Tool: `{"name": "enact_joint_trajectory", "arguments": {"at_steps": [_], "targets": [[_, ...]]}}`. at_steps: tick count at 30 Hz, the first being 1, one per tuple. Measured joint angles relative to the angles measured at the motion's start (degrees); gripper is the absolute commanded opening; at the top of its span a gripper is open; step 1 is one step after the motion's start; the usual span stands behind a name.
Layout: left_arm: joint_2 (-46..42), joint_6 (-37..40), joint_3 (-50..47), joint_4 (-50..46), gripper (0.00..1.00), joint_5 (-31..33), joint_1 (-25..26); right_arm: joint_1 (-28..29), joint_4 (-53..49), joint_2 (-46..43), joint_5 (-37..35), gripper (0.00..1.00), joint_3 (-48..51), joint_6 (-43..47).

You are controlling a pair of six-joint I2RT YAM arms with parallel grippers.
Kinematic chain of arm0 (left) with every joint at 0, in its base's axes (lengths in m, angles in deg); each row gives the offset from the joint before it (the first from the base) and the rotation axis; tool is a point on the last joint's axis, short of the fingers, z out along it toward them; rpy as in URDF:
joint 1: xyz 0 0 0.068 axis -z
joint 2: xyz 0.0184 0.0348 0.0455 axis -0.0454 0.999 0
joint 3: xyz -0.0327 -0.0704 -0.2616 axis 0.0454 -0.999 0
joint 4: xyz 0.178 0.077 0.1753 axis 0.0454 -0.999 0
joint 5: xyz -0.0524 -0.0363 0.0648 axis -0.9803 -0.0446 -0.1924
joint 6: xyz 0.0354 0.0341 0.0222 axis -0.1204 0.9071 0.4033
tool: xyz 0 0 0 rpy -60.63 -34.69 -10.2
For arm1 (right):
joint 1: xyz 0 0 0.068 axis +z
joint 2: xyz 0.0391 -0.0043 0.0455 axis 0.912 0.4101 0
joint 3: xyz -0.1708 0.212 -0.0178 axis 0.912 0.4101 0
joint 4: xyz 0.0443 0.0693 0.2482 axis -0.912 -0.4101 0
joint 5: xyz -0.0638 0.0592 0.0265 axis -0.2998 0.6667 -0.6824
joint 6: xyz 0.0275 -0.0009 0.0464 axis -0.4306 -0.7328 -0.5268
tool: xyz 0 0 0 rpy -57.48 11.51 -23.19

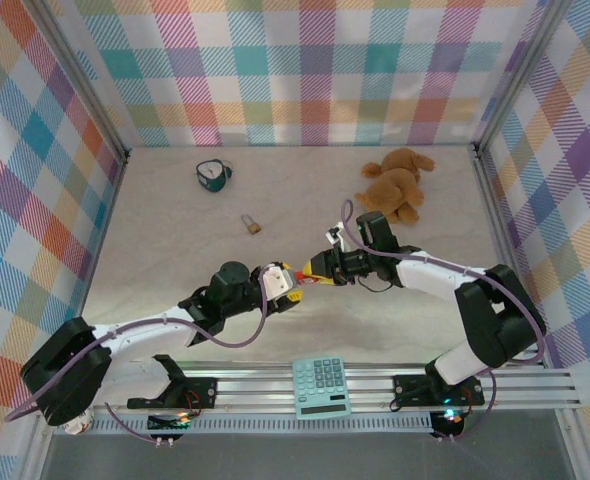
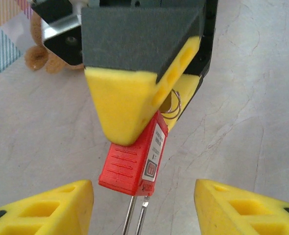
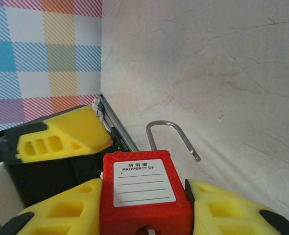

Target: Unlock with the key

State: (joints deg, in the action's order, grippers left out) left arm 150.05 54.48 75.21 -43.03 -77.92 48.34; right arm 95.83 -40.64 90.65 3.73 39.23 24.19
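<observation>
We see the right gripper (image 3: 143, 191) clamped on the red padlock (image 2: 132, 166), whose shackle (image 3: 169, 129) hangs free at one end. The left gripper (image 2: 142, 191) stands open, a finger on each side of the shackle (touching nothing). We cannot make out the key. A thin wire ring (image 2: 174, 105) shows at the padlock's far end, by the right gripper's fingers.

Bright, even light, faint soft shadows; wrist views soften up close (edges perhaps slightly bowed).
</observation>
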Motion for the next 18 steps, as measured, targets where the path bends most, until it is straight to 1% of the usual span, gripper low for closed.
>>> {"name": "enact_joint_trajectory", "arguments": {"at_steps": [6,18], "targets": [[1.33,0.00,0.22,2.67,0.46,-0.24,0.02,0.04,0.02,-0.72,0.61,0.31,0.02,0.02],[1.95,-0.09,0.22,4.83,0.17,-0.13,0.02,0.63,0.07,-0.72,0.81,0.31,0.02,0.26]]}}
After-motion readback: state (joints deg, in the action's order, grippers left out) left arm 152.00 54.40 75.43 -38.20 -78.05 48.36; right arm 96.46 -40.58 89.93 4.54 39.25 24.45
